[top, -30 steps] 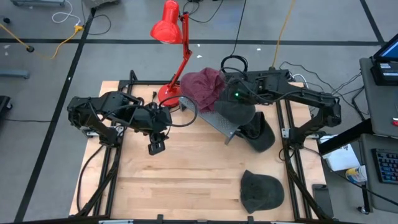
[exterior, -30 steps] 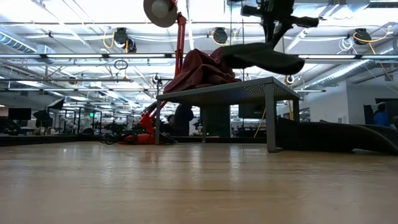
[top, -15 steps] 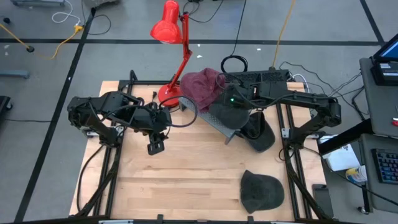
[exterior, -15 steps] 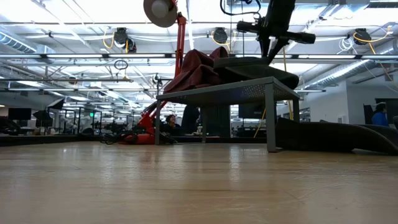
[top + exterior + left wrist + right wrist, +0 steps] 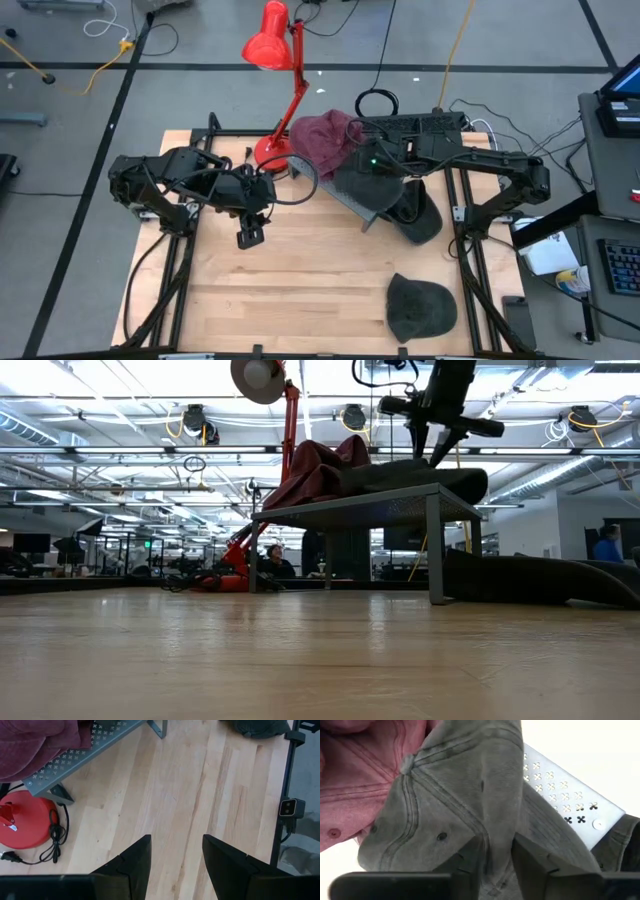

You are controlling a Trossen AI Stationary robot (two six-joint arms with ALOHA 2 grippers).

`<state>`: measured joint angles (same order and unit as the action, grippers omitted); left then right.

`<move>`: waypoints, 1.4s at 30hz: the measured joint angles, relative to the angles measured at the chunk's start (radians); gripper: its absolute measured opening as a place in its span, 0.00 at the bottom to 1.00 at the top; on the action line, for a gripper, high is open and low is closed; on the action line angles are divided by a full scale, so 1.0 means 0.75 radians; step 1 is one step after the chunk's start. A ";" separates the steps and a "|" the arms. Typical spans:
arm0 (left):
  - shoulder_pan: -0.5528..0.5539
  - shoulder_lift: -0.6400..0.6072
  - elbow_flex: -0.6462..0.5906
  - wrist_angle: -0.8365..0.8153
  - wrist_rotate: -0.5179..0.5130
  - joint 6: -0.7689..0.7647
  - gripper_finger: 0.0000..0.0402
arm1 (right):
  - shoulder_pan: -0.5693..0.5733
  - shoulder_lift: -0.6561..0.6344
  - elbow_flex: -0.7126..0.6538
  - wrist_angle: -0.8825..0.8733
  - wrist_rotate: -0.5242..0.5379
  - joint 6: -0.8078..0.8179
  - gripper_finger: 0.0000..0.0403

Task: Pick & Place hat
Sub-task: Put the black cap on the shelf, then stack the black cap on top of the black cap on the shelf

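A dark grey hat (image 5: 365,185) (image 5: 420,475) (image 5: 455,795) lies on a perforated metal rack (image 5: 366,212) (image 5: 360,505) (image 5: 560,785), beside a maroon hat (image 5: 325,135) (image 5: 320,470) (image 5: 350,770) that rests on the same rack. My right gripper (image 5: 372,160) (image 5: 428,450) (image 5: 498,855) stands over the grey hat, opening on its cloth. My left gripper (image 5: 250,237) (image 5: 172,855) waits open above bare table, left of the rack. My right gripper has a raised fold of the grey hat's crown (image 5: 497,832) between its two fingers, coming from above and pointing down. The hat lies flat on the rack top, and one end (image 5: 475,482) reaches past the rack's edge.
A red desk lamp (image 5: 270,45) stands with its base (image 5: 268,152) (image 5: 25,820) by the rack's far left corner. A second dark hat (image 5: 420,215) (image 5: 540,580) lies on the table right of the rack. A third dark hat (image 5: 420,305) lies near the table's near edge.
My right gripper has come down and moved a little toward the maroon hat, now opening on the grey hat. The hat, held tilted above the rack a second ago, now lies on the rack top next to the maroon hat.
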<state>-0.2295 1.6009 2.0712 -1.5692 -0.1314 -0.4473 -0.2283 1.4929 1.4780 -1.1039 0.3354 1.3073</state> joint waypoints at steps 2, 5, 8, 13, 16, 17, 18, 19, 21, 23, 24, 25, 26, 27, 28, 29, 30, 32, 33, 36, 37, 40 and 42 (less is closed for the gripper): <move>0.000 0.000 0.000 0.000 0.000 -0.001 0.45 | 0.000 0.000 0.000 0.000 0.000 -0.012 0.27; 0.000 0.000 0.000 0.000 0.000 -0.001 0.45 | 0.000 0.000 0.000 -0.001 0.000 -0.014 0.34; 0.000 0.000 0.000 0.000 0.000 -0.002 0.45 | -0.002 0.000 0.000 -0.001 0.001 -0.014 0.39; 0.000 0.000 0.000 0.001 0.000 -0.003 0.45 | -0.020 -0.032 0.000 -0.004 0.002 -0.025 0.44; 0.000 0.000 0.000 0.001 0.001 -0.003 0.45 | -0.028 -0.080 0.000 -0.013 0.002 -0.036 0.45; 0.000 0.000 0.000 0.001 0.001 -0.003 0.45 | -0.028 -0.098 0.000 -0.012 0.003 -0.039 0.45; 0.000 0.000 0.000 0.001 0.001 -0.003 0.45 | -0.028 -0.115 0.000 -0.015 0.002 -0.039 0.45; 0.000 0.000 0.000 0.001 0.001 -0.003 0.45 | -0.028 -0.132 0.000 -0.019 0.001 -0.042 0.45; 0.000 0.000 0.000 0.001 0.001 -0.003 0.45 | -0.028 -0.167 0.000 -0.027 -0.015 -0.060 0.45; 0.000 0.000 0.000 0.001 0.001 -0.003 0.45 | -0.028 -0.200 0.000 -0.049 -0.061 -0.085 0.45; 0.000 0.000 0.000 0.002 0.001 -0.003 0.45 | -0.028 -0.214 0.000 -0.065 -0.081 -0.095 0.45; 0.000 0.000 0.000 0.002 0.001 -0.003 0.45 | -0.028 -0.225 0.000 -0.082 -0.104 -0.108 0.45; 0.000 0.000 0.000 0.002 0.002 -0.003 0.45 | -0.028 -0.238 0.000 -0.097 -0.127 -0.123 0.45; 0.000 0.000 0.000 0.002 0.002 -0.003 0.45 | -0.028 -0.250 0.000 -0.120 -0.152 -0.140 0.45; 0.000 0.000 0.000 0.002 0.002 -0.003 0.45 | -0.028 -0.260 0.000 -0.140 -0.179 -0.160 0.45; 0.000 0.000 0.000 0.002 0.002 -0.003 0.45 | -0.028 -0.270 0.000 -0.158 -0.206 -0.184 0.45; 0.000 0.000 0.000 0.003 0.002 -0.003 0.45 | -0.028 -0.281 0.000 -0.177 -0.234 -0.205 0.45; 0.000 0.000 0.000 0.003 0.002 -0.003 0.45 | -0.028 -0.294 0.000 -0.221 -0.279 -0.242 0.45; 0.000 0.000 0.000 0.003 0.002 -0.003 0.45 | -0.028 -0.301 0.000 -0.245 -0.301 -0.259 0.45; 0.000 0.000 0.000 0.003 0.003 -0.021 0.45 | -0.028 -0.315 0.000 -0.312 -0.375 -0.322 0.45; 0.000 0.000 0.000 0.003 0.003 -0.039 0.45 | -0.028 -0.318 0.000 -0.333 -0.400 -0.345 0.45; 0.000 0.000 0.000 0.003 0.003 -0.088 0.45 | -0.024 -0.323 0.000 -0.385 -0.484 -0.422 0.45; 0.000 0.000 0.000 0.004 0.005 -0.123 0.45 | -0.024 -0.324 0.000 -0.409 -0.526 -0.483 0.45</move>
<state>-0.2298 1.6009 2.0712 -1.5666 -0.1280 -0.5394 -0.2466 1.2499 1.4780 -1.4104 -0.0591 0.9451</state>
